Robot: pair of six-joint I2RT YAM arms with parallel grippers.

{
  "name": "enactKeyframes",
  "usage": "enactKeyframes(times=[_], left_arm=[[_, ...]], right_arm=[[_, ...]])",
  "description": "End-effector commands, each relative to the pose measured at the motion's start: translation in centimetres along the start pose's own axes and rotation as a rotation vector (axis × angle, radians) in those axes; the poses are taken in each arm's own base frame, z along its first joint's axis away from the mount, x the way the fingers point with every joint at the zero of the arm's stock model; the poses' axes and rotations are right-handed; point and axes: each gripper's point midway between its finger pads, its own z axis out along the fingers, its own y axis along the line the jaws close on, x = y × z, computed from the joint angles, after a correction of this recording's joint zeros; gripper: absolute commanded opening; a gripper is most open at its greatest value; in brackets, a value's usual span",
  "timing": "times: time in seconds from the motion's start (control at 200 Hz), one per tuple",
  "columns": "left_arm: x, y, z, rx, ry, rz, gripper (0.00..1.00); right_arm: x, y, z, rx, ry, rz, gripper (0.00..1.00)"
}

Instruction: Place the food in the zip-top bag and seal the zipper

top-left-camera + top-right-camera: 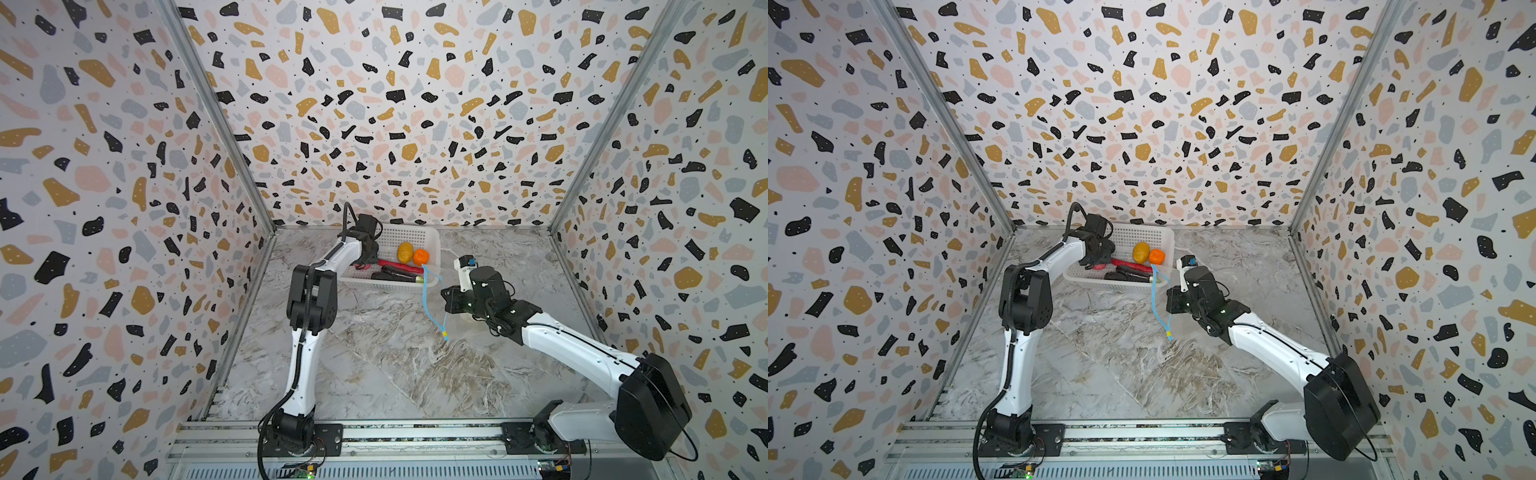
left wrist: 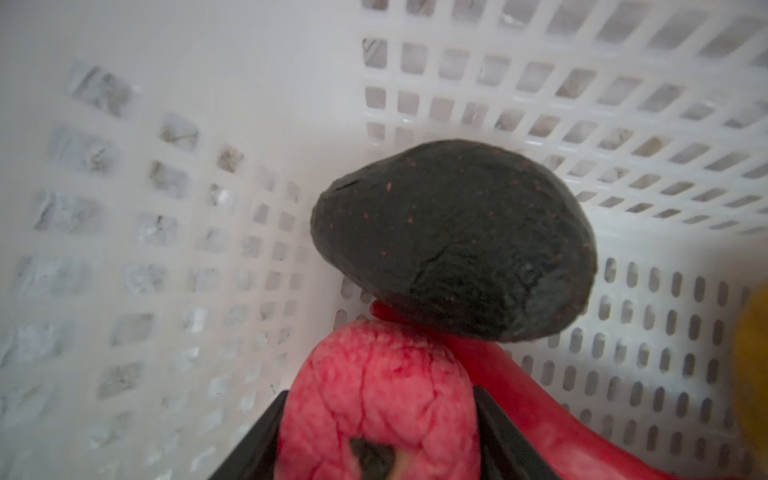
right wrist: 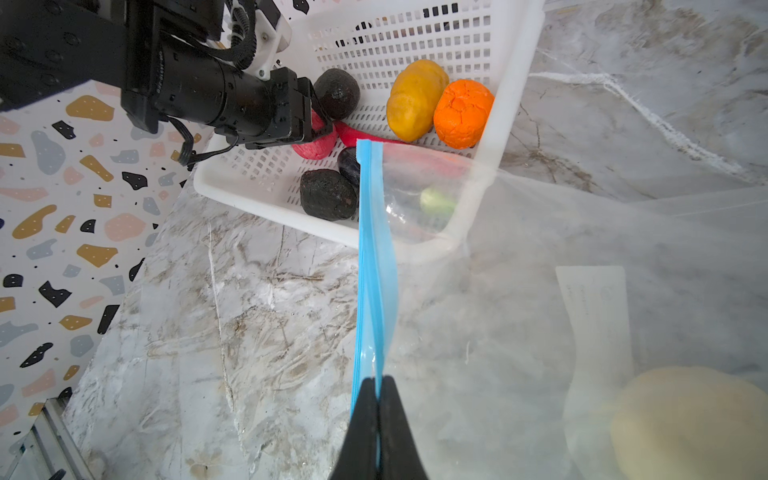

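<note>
One zip-top bag (image 3: 540, 249) is lying beside the basket (image 3: 515, 83), holding one cream lump (image 3: 690, 419). The right gripper (image 3: 376, 386) is pinching tight on its zipper (image 3: 370, 249). Seven foods are sitting in the basket: pink-red ball (image 2: 374, 357), two black ovals (image 3: 336, 93) (image 3: 328, 194), eggplant (image 3: 348, 164), chili (image 3: 353, 135), potato (image 3: 415, 99), orange (image 3: 463, 113). The left gripper (image 2: 380, 390), jaws part-spread, is pressing both sides of the pink-red ball.

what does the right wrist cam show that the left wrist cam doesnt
Right wrist only: the right gripper shut on the zipper, the zip-top bag with a cream lump seen through it, the orange. Left wrist only: a dark hollow in the pink-red ball. Both: that ball, a black oval, the red chili, the white basket.
</note>
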Motion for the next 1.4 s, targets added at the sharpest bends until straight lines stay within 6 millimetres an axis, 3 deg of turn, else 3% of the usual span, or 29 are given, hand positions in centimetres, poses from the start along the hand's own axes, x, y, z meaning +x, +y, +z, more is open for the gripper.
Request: enactKeyframes(times=[0.0,0.165,0.385,0.646,0.831,0.976,1.091,1.397], left_arm=[[-0.5,0.4,-0.4,-0.001,-0.003,0.006,0.54],[-0.6,0.0,-2.9,0.054,-0.031,-0.014,0.45],[-0.3,-0.2,-7.2,0.134,-0.105,-0.053,0.42],[1.3,-2.9,-12.7,0.337,-0.179,-0.088,0.40],[4.5,-6.6,-17.1,0.552,-0.208,-0.075,0.40],[6.9,-9.6,-21.7,0.759,-0.280,-0.025,0.40],[8.5,-10.7,-24.3,0.884,-0.328,0.003,0.40],[13.1,-15.6,-27.6,1.098,-0.337,0.139,0.40]], right_arm=[[-1.5,0.6,-0.6,-0.007,-0.036,-0.007,0.00],[-1.6,0.7,-0.6,-0.017,-0.039,-0.002,0.00],[-1.6,0.8,-0.7,-0.027,-0.050,0.004,0.00],[-1.6,0.9,-0.8,-0.028,-0.052,0.012,0.00],[-1.7,1.0,-0.8,-0.032,-0.048,0.023,0.00],[-1.5,1.0,-0.7,-0.037,-0.044,0.039,0.00],[-1.3,1.0,-0.4,-0.039,-0.035,0.046,0.00],[-1.7,1.1,-0.6,-0.037,-0.039,0.056,0.00]])
